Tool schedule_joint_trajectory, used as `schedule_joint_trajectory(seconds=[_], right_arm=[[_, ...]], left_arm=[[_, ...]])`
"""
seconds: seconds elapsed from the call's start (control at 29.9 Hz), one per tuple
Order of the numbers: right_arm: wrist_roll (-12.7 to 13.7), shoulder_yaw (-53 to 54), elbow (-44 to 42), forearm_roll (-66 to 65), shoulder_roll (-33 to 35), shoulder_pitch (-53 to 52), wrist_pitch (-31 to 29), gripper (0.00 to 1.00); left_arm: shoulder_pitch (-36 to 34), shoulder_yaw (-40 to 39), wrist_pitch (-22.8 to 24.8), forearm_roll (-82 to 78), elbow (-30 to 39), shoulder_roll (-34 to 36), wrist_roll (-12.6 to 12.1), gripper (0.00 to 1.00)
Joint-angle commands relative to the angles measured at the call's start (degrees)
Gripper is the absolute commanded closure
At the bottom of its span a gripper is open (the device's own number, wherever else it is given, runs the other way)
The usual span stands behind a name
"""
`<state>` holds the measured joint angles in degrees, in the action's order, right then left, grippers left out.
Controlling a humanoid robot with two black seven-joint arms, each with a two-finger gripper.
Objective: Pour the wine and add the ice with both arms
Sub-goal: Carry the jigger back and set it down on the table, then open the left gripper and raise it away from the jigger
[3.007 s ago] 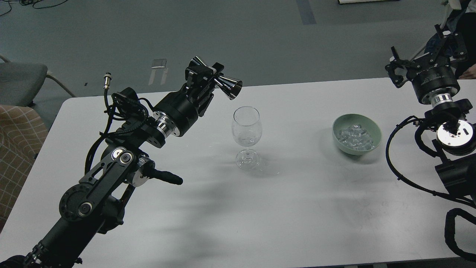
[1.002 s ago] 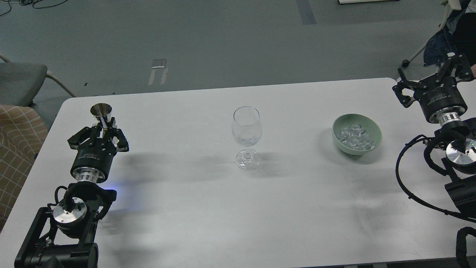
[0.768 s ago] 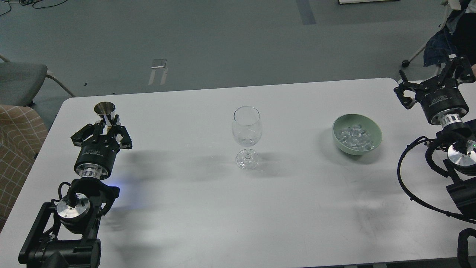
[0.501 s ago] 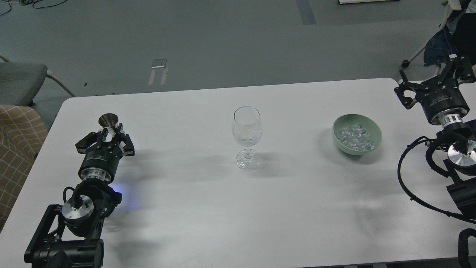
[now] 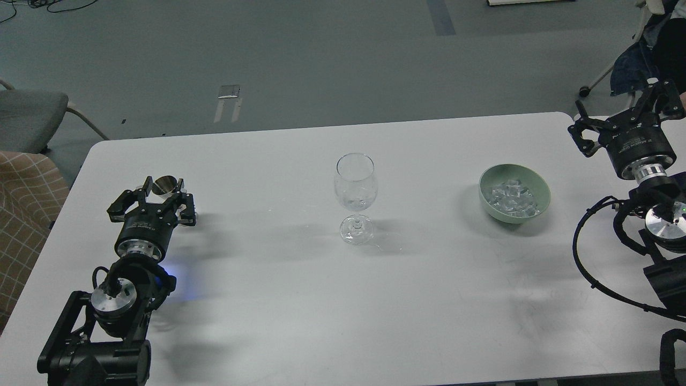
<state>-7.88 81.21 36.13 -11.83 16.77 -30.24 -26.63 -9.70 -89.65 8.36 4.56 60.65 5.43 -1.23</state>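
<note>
— White surface (image 5: 300,300) fills most of the frame, grey floor behind it; what stands on it?

— A clear wine glass (image 5: 356,198) upright at the centre, and to its right, well apart, a pale green bowl (image 5: 540,188) holding the ice (image 5: 512,197). Nothing stands between them. A grey chair (image 5: 32,112) sits at the upper left edge, a checked cushion (image 5: 21,214) below it.

— And the wine?

— Hard to make out; I cannot tell any liquid in the glass.

— The arms?

— The left gripper (image 5: 156,197) lies low at centre left, pointing up the frame, its fingers spread wide on either side of a small steel jigger (image 5: 165,185), whose rim shows just above them. Whether they touch it I cannot tell. The right gripper (image 5: 624,119) hangs at the upper right edge of the surface, fingers splayed wide, holding nothing.

— Anything cut off?

— The right arm's lower links run out of the frame, and most of the jigger's body is hidden behind the left fingers.
</note>
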Motion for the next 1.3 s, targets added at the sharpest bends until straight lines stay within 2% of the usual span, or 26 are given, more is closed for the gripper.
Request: schedule_joint_trajectory(seconds=[0.0,0.07,0.1,0.2,0.33,0.4,0.53,0.6,0.74,0.87,0.97,1.04,1.17,1.27], right_arm=[[0.0,0.0,0.0,0.1,-0.1,0.0,0.0,0.00],[0.0,0.1,0.0,0.1,0.0,0.0,0.0,0.00],[0.1,0.1,0.0,0.1,0.0,0.0,-0.1,0.00],[0.1,0.1,0.0,0.1,0.0,0.0,-0.3,0.00],[0.1,0.0,0.3,0.1,0.9,0.1,-0.4,0.00],[0.1,0.0,0.7,0.1,1.2,0.2,-0.4,0.00],[0.0,-0.7,3.5,-0.9,2.6,0.2,-0.6,0.00],[0.0,-1.5,6.6,-3.5,5.8,0.4,-0.4,0.00],[0.0,-1.5,7.1,-7.8,7.8,-0.3,-0.2,0.00],[0.1,-1.5,7.2,-16.4,10.9,-1.7,-0.3,0.00],[0.5,-2.4,7.0,-20.7,14.4,-2.5,-0.2,0.00],[0.5,-3.6,7.3,-22.9,15.7,-2.8,-0.2,0.00],[0.4,-5.7,9.0,-27.8,18.3,-4.9,-0.2,0.00],[0.3,-6.9,9.9,-34.5,21.1,-6.9,-0.1,0.00]], left_arm=[[-0.2,0.0,0.0,-0.1,0.2,0.0,-0.1,0.42],[-0.5,0.0,0.0,-0.2,1.0,-0.1,-0.2,0.38],[-0.5,-0.1,-0.1,-0.1,1.6,-0.1,-0.3,0.30],[0.3,-0.1,-0.3,-0.1,6.2,0.6,-0.9,0.20],[0.6,-0.4,-0.6,-0.2,10.5,1.0,-0.9,0.16],[0.5,-0.4,-0.8,-0.2,12.1,1.4,-0.6,0.10],[-0.1,0.3,-0.3,-1.2,12.8,4.5,-0.6,0.04],[-0.7,0.5,-0.6,-3.1,13.9,7.9,-0.9,0.03],[-4.0,1.0,-1.3,-4.2,14.4,12.3,-1.2,0.03],[-10.9,9.1,-4.0,-14.2,14.0,20.3,-1.1,0.03],[-12.9,14.0,-4.1,-21.0,14.6,21.1,-0.5,0.03],[-13.7,14.3,-4.6,-22.3,14.9,20.9,-0.5,0.03],[-15.2,14.3,-8.4,-22.2,14.9,19.6,-1.5,0.02],[-15.3,14.3,-8.8,-22.3,16.1,18.8,-1.5,0.02]])
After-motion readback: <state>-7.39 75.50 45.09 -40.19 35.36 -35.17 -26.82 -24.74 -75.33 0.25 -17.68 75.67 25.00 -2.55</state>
